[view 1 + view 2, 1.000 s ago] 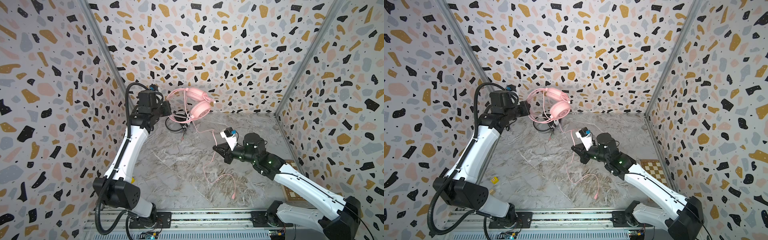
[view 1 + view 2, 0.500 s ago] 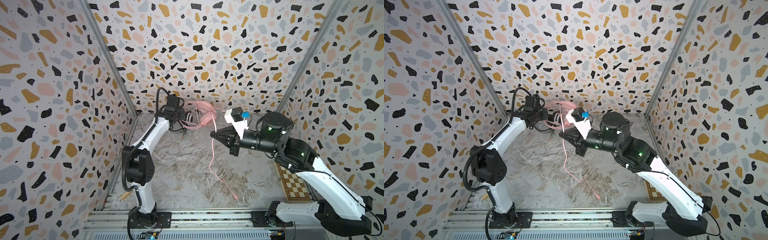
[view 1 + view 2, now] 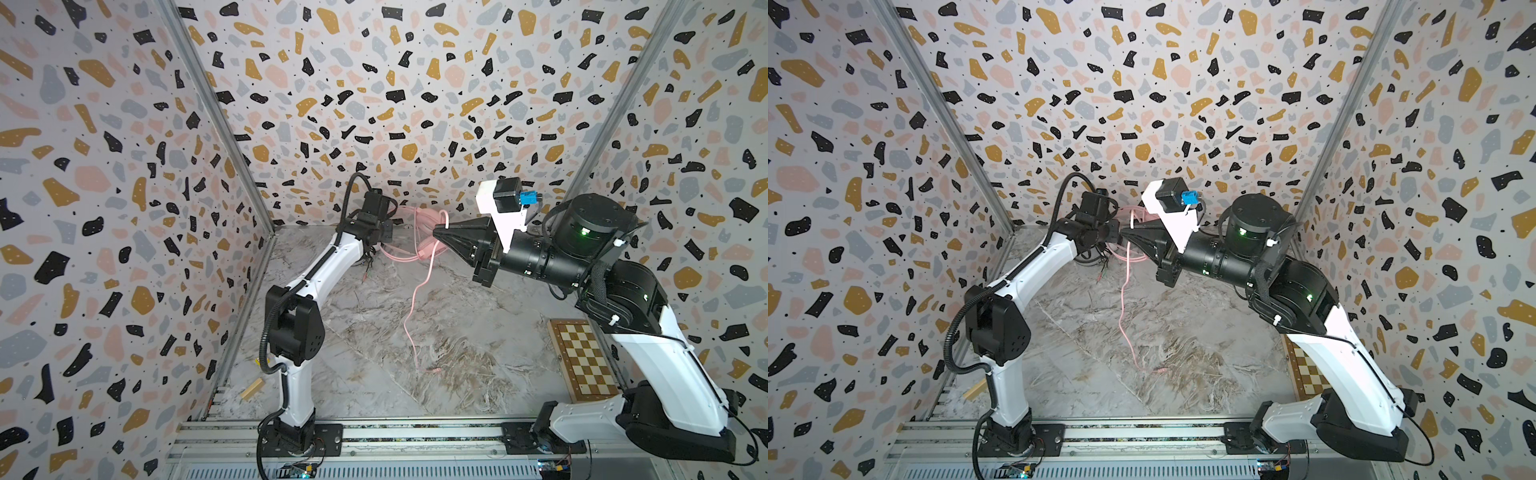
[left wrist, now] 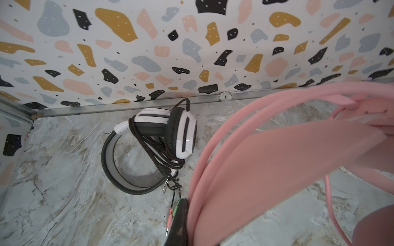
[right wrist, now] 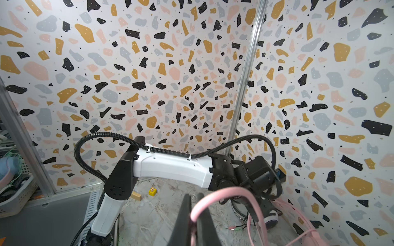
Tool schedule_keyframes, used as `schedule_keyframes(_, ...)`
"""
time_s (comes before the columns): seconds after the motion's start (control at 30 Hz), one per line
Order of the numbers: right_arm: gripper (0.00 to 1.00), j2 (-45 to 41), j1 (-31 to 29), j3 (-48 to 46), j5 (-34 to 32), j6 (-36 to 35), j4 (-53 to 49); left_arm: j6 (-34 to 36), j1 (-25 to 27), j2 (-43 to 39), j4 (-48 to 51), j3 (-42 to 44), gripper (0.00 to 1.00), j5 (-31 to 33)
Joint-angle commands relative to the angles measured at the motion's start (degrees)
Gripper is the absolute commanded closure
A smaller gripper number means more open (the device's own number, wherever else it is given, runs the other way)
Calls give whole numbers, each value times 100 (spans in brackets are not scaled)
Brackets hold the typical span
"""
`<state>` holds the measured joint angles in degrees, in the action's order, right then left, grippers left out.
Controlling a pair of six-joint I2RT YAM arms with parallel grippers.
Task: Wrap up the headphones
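Most of the worktop (image 3: 478, 332) is free to me across the middle and front right. One thing cuts it: the pink cable (image 3: 419, 286), pinched in my right pincer (image 3: 437, 232), hangs down to the worktop's centre between the two arms. The back is crowded. My left pincer (image 3: 390, 232) clamps the pink headset (image 4: 277, 161) well below the right one, and the white headset (image 4: 166, 132) lies by the back wall. A chessboard (image 3: 582, 357) lies along the right wall, and a wooden block (image 3: 252, 389) sits front left.
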<state>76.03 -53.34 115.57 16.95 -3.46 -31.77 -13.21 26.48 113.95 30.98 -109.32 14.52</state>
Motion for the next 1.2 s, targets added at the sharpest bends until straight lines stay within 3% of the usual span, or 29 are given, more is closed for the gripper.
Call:
schedule_keyframes(0.0, 100, 126, 22, 448, -195, -341, 219, 282, 431, -110, -53, 19, 100, 129)
schedule_keyframes(0.17, 100, 335, 785, 693, 144, -194, 415, 446, 525, -756, -642, 1285, 100, -421)
schedule_keyframes(0.37, 100, 465, 2106, 295, 1005, 793, 1906, 1028, 650, -2065, -1447, 3079, 100, -1174)
schedule_keyframes(0.6, 100, 1302, 2865, 778, 1505, 1537, 2385, 1601, 1125, -3204, -1484, 4111, 100, -1714)
schedule_keyframes(0.73, 100, 1560, 3385, 735, 1381, 1727, 2338, 1622, 1210, -3847, -1423, 4620, 100, -1661)
schedule_keyframes(0.87, 100, 1669, 3986, 473, 1181, 1917, 2134, 1623, 1210, -4629, -1343, 5089, 100, -1168)
schedule_keyframes(0.97, 100, 1722, 4443, -9, 1427, 2336, 2226, 1676, 1202, -5084, -1302, 5235, 100, -730)
schedule_keyframes(1.17, 94, 2018, 4794, -961, 1723, 2607, 2355, 1746, 1202, -5564, -1427, 5204, 100, -1062)
